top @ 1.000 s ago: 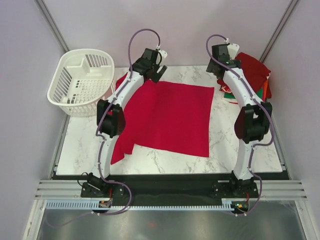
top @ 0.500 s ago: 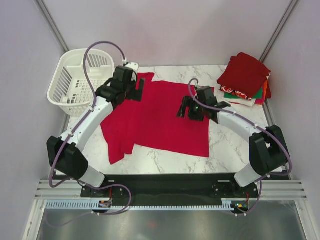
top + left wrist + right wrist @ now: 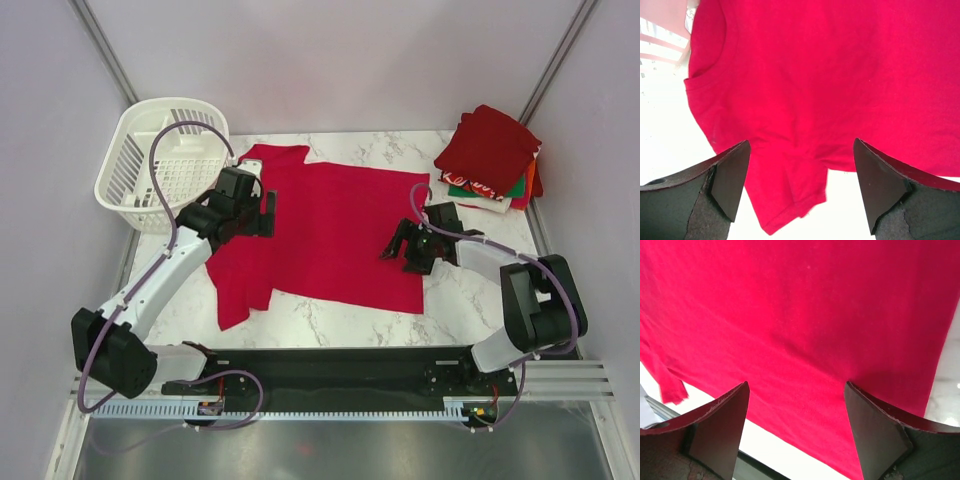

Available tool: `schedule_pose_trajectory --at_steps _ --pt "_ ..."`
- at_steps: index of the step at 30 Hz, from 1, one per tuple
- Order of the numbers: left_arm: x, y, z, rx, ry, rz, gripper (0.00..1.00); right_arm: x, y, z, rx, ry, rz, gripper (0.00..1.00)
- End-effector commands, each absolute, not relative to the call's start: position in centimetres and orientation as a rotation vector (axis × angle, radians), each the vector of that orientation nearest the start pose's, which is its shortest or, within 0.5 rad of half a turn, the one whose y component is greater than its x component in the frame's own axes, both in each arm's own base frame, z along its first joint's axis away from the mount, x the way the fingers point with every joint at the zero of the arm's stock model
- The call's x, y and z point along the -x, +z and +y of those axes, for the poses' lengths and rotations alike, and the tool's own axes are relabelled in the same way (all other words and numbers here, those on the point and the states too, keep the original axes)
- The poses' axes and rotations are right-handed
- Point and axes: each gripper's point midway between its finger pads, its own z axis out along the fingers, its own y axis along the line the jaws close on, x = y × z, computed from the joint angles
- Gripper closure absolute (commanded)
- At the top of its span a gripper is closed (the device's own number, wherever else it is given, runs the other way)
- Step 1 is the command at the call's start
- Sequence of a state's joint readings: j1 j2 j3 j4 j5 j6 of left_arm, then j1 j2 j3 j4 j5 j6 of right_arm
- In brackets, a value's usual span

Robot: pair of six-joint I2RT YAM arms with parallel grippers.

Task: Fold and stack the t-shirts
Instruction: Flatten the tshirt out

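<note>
Probably a lab test cell: plain lilac walls, aluminium rail, marble-look table.

One spread red t-shirt, one folded stack, one basket.

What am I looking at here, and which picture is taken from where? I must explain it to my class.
Two robot arms stand at the near edge of a marble table. One picture looks down from above; the other two come from cameras on the wrists, dark fingers framing the view. A red t-shirt lies spread out, folded shirts are stacked far right, a white basket sits far left. The left gripper hangs open over the shirt, holding nothing; the right gripper is down at the cloth, partly shut.
</note>
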State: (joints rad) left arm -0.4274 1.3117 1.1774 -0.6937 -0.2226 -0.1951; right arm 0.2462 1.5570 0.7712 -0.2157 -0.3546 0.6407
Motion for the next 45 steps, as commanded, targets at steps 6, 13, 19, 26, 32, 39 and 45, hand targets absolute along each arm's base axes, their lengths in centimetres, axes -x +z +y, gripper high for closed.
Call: schedule_pose_trajectory --at_steps 6,13,19,26,32,39,45 --pt "-30.8 18.9 -11.2 -0.086 -0.089 2.36 0.11 -26.0 0.7 8.6 -0.627 0.657 2.713 0.14" --pt "-31.0 18.4 -11.7 -0.076 -0.105 2.388 0.12 -28.2 4.3 2.5 -0.783 0.425 2.533 0.12" --pt "-29.5 15.3 -13.7 0.042 -0.243 2.497 0.19 -30.7 10.7 5.6 -0.522 0.363 2.456 0.11" --pt "-28.9 10.7 -16.3 0.091 -0.319 2.535 0.21 -32.3 14.5 17.5 -0.191 0.675 2.359 0.08" --pt "-31.9 9.0 -18.0 0.109 -0.344 2.533 0.22 -35.5 11.2 24.9 -0.094 1.059 2.422 0.15" --pt "-29.5 2.2 -18.0 0.204 -0.292 2.72 0.24 -35.5 5.0 23.6 -0.15 0.934 2.582 0.16" --pt "-25.2 1.2 -19.6 0.167 -0.318 2.771 0.26 -31.3 1.7 20.6 -0.267 0.85 2.677 0.13"
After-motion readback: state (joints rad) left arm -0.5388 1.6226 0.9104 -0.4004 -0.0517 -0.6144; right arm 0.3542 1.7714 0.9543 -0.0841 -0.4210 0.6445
